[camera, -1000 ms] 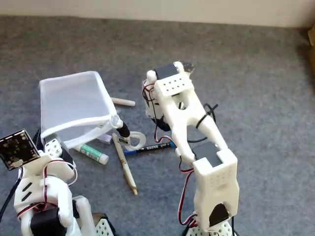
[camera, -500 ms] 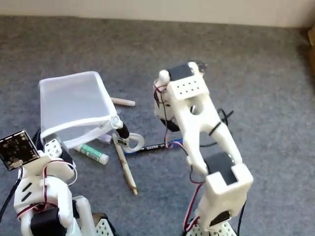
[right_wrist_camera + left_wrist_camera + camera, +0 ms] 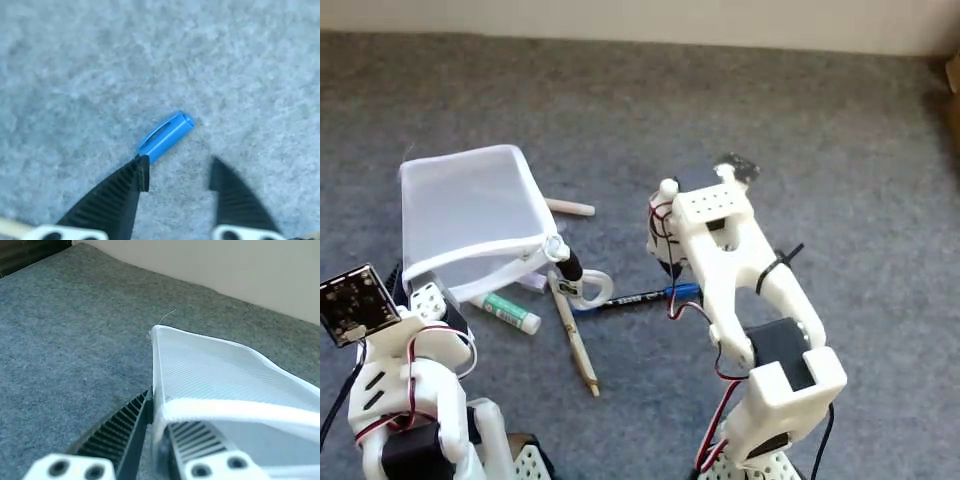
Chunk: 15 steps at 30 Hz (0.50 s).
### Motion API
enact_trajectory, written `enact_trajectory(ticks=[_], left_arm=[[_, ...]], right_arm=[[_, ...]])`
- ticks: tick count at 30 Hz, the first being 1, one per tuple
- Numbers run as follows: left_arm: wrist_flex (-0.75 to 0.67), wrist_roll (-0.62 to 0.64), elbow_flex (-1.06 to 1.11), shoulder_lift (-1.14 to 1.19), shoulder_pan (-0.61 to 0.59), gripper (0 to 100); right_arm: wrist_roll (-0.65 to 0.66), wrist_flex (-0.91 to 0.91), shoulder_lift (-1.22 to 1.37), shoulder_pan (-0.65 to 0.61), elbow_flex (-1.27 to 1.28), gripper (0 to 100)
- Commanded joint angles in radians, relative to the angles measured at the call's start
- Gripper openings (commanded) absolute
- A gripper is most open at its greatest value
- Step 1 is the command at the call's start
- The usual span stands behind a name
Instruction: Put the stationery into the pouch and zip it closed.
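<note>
Nearest the camera in the high view stand the two arms, the left arm (image 3: 405, 385) at the lower corner and the right arm (image 3: 745, 275) bent forward over the grey surface (image 3: 840, 130).

The right jaws stand open, pointing down at the surface. The blue pen (image 3: 635, 298) lies flat there, and its blue cap end (image 3: 166, 136) sits just off the tip of the ridged jaw, ahead of the gap rather than inside it. The other jaw is well to the side, touching nothing.

Between the arms lie a beige pen (image 3: 574, 340), angled toward the camera, and a green-and-white marker (image 3: 506, 312) just beside the pouch's mouth.

Farther out, the left jaws are closed on the edge of the white mesh pouch (image 3: 225, 372), the zip rim running out from between them. The pouch (image 3: 470, 210) lies with its open mouth toward the arms. A pale stick (image 3: 570, 208) lies just beside the middle of its right side.
</note>
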Motion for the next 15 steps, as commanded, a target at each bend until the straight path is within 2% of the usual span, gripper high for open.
enact_trajectory(ticks=[1, 10, 15], left_arm=[[-0.026, 0.006, -0.004, -0.012, -0.015, 1], [-0.026, 0.006, -0.004, -0.012, -0.015, 1], [-0.026, 0.006, -0.004, -0.012, -0.015, 1]], right_arm=[[-0.054, -0.013, -0.068, -0.025, -0.002, 25.5], [-0.097, -0.291, 0.022, -0.051, 0.113, 25.5], [-0.097, -0.3, 0.11, -0.05, 0.116, 24.0]])
